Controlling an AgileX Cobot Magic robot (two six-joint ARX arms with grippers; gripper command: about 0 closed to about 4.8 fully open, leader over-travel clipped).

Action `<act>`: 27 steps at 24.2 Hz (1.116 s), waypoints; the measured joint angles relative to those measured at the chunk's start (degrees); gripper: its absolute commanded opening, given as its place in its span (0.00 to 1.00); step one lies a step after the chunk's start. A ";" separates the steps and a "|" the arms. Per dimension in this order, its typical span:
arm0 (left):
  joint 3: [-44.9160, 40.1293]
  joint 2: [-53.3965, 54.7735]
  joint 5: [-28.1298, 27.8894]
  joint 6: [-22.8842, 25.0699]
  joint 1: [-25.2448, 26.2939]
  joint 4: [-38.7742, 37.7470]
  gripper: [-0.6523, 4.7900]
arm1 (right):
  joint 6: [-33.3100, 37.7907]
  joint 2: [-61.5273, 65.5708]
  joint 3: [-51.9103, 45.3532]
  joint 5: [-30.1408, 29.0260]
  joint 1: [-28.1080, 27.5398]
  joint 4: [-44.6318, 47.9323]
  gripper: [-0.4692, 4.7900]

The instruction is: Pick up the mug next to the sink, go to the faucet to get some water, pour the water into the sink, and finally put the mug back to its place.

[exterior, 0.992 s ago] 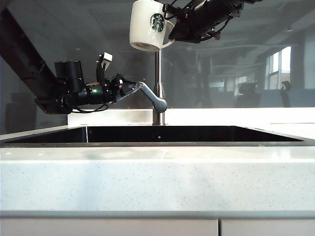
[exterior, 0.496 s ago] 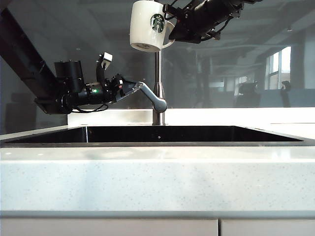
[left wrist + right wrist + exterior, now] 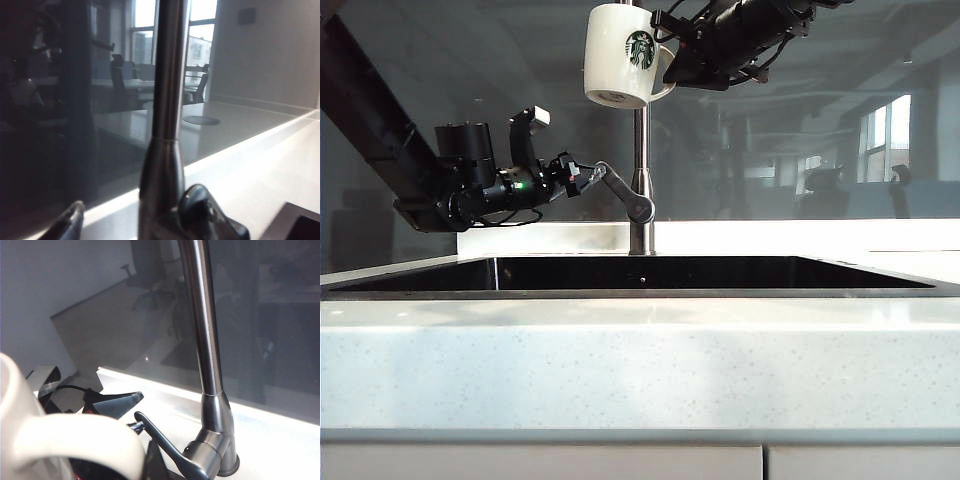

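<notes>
Mug (image 3: 618, 52): white glazed ceramic with green round logo, rigid, slippery, breakable, best taken by its handle; held so by the clamped right tool (image 3: 670, 55), high beside the faucet (image 3: 641, 190) over the sink (image 3: 710, 272). Left tool (image 3: 588, 172), spread wide, straddles the lever

A pale speckled stone desk (image 3: 640, 360) fills the lower half of the exterior view, with cabinet fronts (image 3: 540, 463) below its front edge. Behind it stands a dark glass wall (image 3: 820, 120) that mirrors an office: a bright window (image 3: 885, 138), chairs (image 3: 118, 75) and tables.
</notes>
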 measured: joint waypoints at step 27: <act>0.07 -5.53 27.76 -38.12 9.14 19.82 0.12 | -25.33 -7.93 0.02 9.90 -4.31 -21.62 0.09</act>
